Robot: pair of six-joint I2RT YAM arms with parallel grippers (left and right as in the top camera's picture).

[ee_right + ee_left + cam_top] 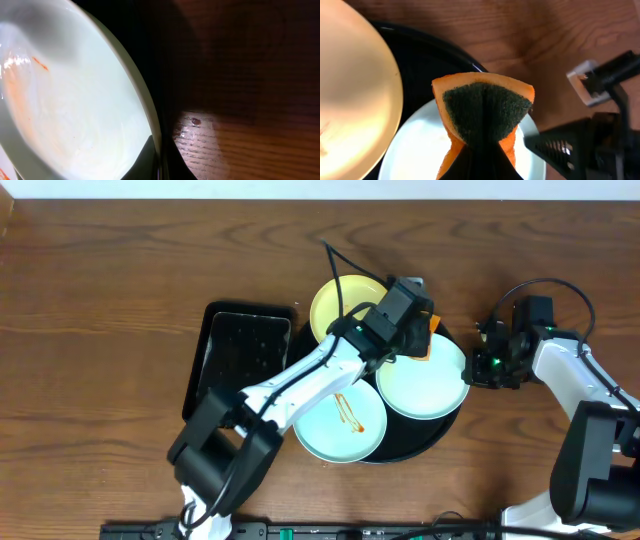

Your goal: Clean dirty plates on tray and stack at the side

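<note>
Over the tray [428, 438], left pincer [420, 335] around sponge [485, 105], right pincer [157, 162] astride plate [75, 90] rim

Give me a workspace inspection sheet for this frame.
surface: brown wooden table.
job's things: yellow plate, front mint plate (sauce streak), right mint plate (faint orange smears), all on round black tray.
clutter: rectangular black tray, left of the round one.
grippers: left gripper shut on orange sponge over right mint plate; right gripper at that plate's rim, fingers unclear.
cables: black cable looping above right gripper.
surroundings: nothing seen.
</note>
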